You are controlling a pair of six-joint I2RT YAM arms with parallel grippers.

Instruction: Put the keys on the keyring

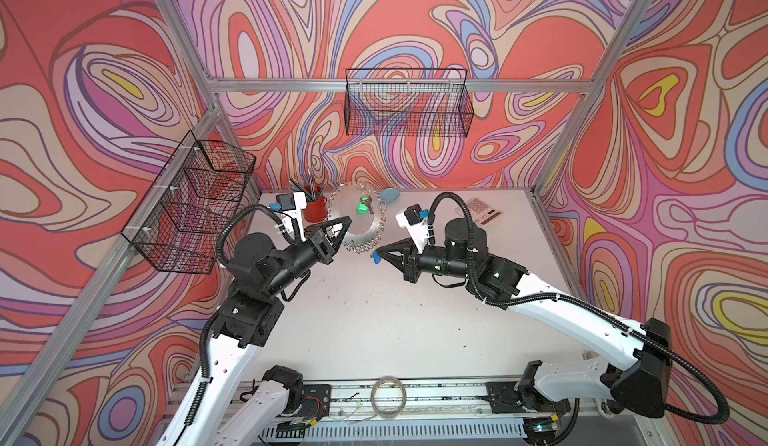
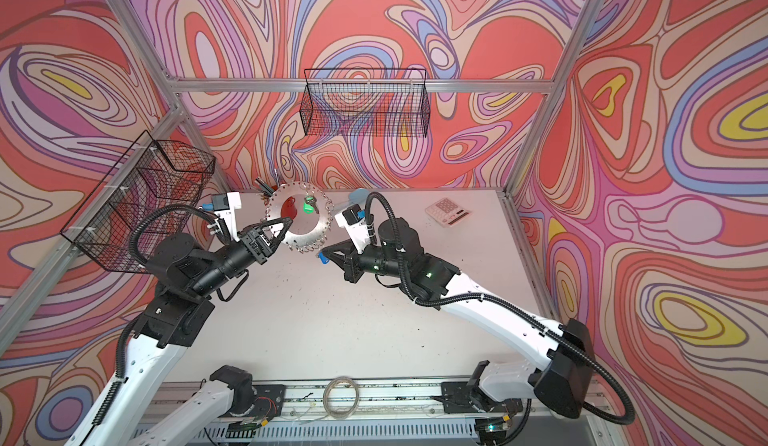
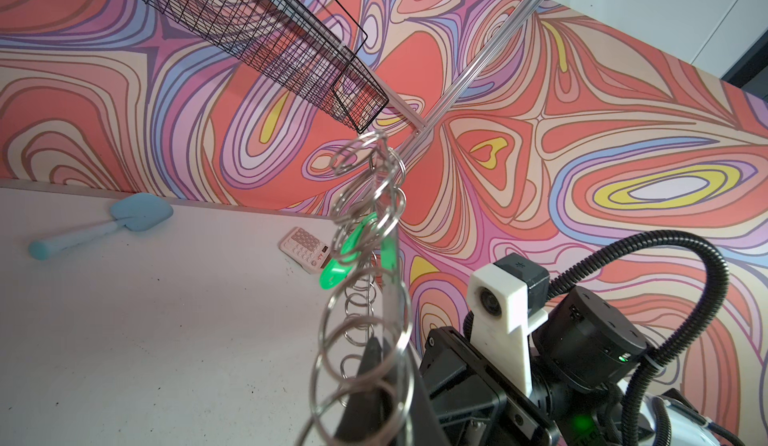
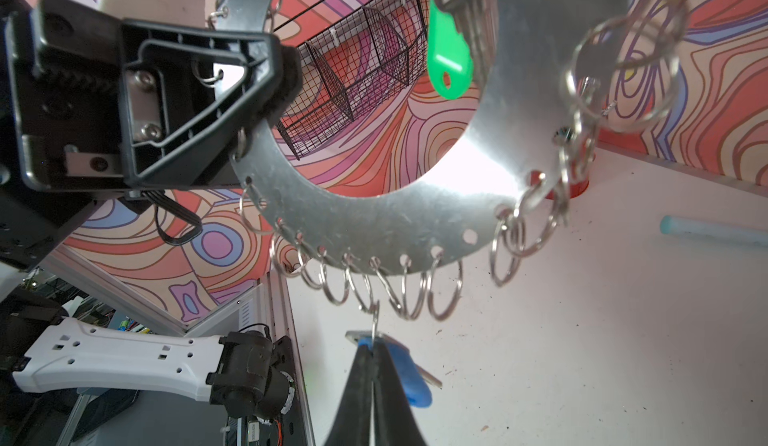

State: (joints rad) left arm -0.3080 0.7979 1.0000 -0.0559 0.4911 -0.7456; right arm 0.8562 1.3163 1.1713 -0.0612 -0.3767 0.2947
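Top views come first: in both top views the flat grey metal keyring (image 1: 365,237), with little wire rings all round its rim, stands on edge above the white table (image 1: 374,319). The black left gripper (image 1: 345,220) is pinched tight on its left rim. The black right gripper (image 1: 376,253) is the nearer one to the bottom rim, just beside it, squeezed shut on the small metal key with the blue plastic tag (image 1: 377,260). The small metal key with the green plastic tag (image 1: 360,208) already hangs near the top of the keyring. Left wrist view sees the keyring (image 3: 395,311) edge on, thin, running straight away from the camera, with the green tag (image 3: 338,267) dangling beside it. Right wrist view shows the keyring's flat face, its bottom rim straight ahead of the closed fingers (image 4: 359,390). The blue key lies slanted across them, its metal tip pointing off toward the table. A thin wire loop (image 4: 375,323) on its head stands straight toward the rim and touches one small ring (image 4: 365,294). I cannot tell if it is hooked through yet. I think the next push goes along that loop.
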